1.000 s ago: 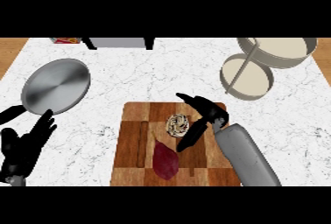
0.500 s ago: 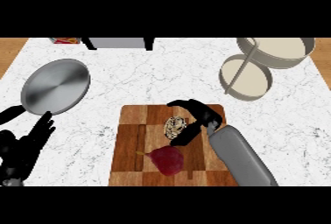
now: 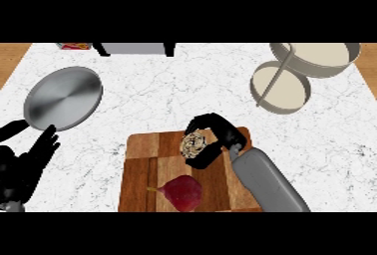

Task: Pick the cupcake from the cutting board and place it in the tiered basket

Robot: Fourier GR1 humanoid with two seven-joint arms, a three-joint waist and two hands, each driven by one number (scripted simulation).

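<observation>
Black right hand (image 3: 221,135) curled round pale speckled cupcake (image 3: 194,144) at upper edge of wooden cutting board (image 3: 143,160) (lift-off unclear), beige tiered basket (image 3: 284,93) well apart, far right, left hand (image 3: 25,165) open, lower left.

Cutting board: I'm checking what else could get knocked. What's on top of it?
The cupcake, with the right robot hand curled round it, and a dark red fruit nearer the front. The forearm covers the right of the cutting board.
</observation>
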